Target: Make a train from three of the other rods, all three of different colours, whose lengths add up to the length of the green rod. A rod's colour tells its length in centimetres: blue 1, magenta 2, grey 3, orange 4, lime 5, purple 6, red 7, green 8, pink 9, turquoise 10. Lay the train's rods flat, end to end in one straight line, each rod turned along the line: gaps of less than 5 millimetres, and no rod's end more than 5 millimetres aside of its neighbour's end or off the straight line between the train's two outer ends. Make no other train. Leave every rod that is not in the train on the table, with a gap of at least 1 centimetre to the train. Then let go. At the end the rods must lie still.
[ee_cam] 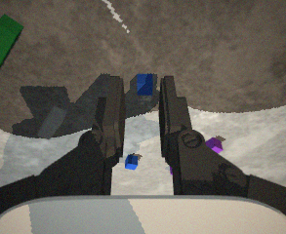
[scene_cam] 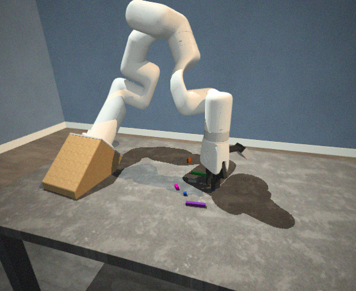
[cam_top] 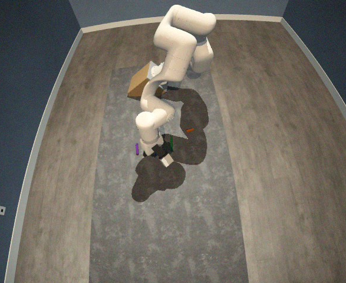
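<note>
My gripper stands low over the table in the arm's shadow, also seen in the exterior view. Its fingers are partly apart around a small blue rod that lies on the table between the tips, with a gap on its left side. A second blue rod lies nearby. The green rod lies flat to the upper left in the wrist view. A grey rod lies in shadow beside the left finger.
A purple rod lies in front of the gripper, a magenta rod to its left, an orange rod behind. A tan wedge block stands at the arm's base.
</note>
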